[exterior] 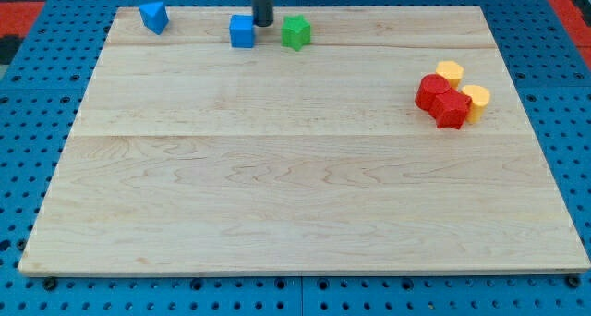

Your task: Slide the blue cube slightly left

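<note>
The blue cube (242, 31) sits near the view's top edge of the wooden board (295, 196), left of centre. My tip (263, 24) is just to the right of the blue cube, at its upper right corner, touching or almost touching it. The dark rod rises from there out of the view's top. A green block (295, 31) lies a short way to the right of the tip.
A second blue block, wedge-like (154, 17), lies at the view's top left. At the right, two red blocks (440, 98) and two yellow blocks (474, 101) cluster together. A blue pegboard surrounds the board.
</note>
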Tool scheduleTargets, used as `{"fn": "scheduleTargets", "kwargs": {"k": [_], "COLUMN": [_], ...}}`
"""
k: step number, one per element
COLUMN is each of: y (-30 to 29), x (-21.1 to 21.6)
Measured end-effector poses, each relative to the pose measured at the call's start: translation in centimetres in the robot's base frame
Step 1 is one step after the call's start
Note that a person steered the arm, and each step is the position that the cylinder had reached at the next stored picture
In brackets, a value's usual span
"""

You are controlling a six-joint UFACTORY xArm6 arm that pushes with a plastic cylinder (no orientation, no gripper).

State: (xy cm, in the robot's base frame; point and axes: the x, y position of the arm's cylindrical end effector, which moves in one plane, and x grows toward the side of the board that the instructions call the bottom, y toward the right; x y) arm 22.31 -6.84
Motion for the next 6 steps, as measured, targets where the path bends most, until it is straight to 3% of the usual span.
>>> {"fn": "scheduleTargets", "kwargs": {"k": [1, 2, 3, 5, 6], "y": [0.1, 3.9, 2.7, -7.4, -8.5], "x": [1.0, 3.0, 4.3, -2.4, -2.5]}}
